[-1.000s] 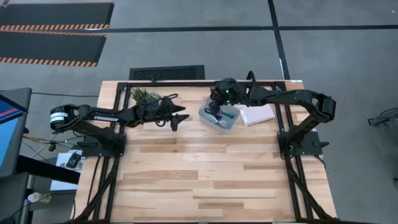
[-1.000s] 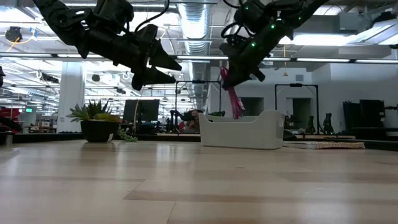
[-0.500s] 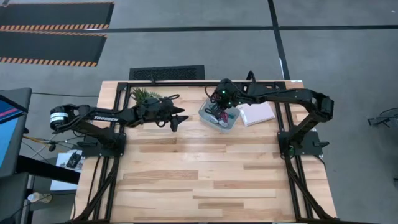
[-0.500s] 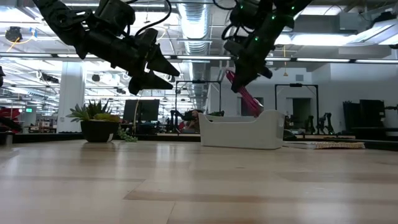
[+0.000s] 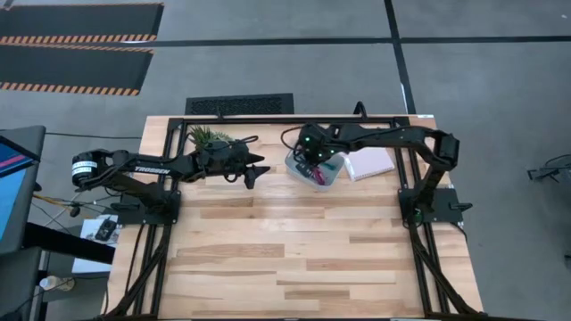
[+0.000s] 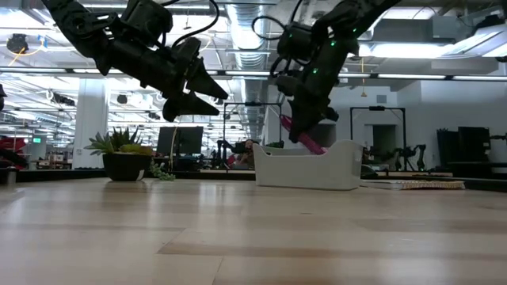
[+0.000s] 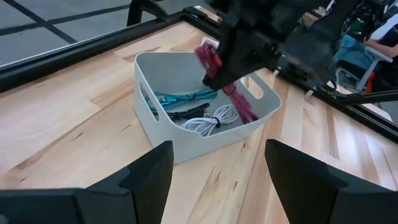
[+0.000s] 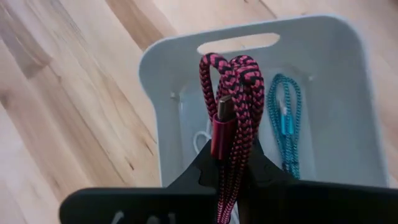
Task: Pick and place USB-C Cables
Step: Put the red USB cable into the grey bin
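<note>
A white bin [image 5: 326, 176] [image 7: 163, 140] stands at the table's far middle. A teal cable [image 7: 184, 98], a black cable [image 7: 190, 112] and a white-grey cable [image 7: 212, 121] lie on its floor. My right gripper [image 8: 230, 163] [image 6: 304, 127] hangs over the bin, shut on the maroon-red cable [image 8: 234, 93] [image 7: 240, 103]. My left gripper [image 7: 214, 180] [image 5: 256, 169] hovers open to the left of the bin, above the table, with nothing between its fingers. My right gripper pinches the bundled maroon-red cable between its two fingers, partway along the bundle [image 8: 229, 155]. The fingers slant down from above and lie along the cable. Its looped end [image 8: 231, 65] sticks out past the fingertips. The bundle is tilted and lifted, its low end [image 6: 317, 148] dipping inside the bin's rim.
A potted plant [image 5: 207, 136] [image 6: 120, 158] stands at the far left of the table, behind my left gripper. A white sheet [image 5: 368, 163] lies just right of the bin. Bare wood [image 5: 303, 250] fills the near half of the table.
My right gripper has sunk toward the bin and shifted a little toward the table's near-left, tipping its fingers steeper downward. The maroon-red cable, hanging straight above the bin a second ago, has swung to a slant and come down, its low end now inside the rim.
</note>
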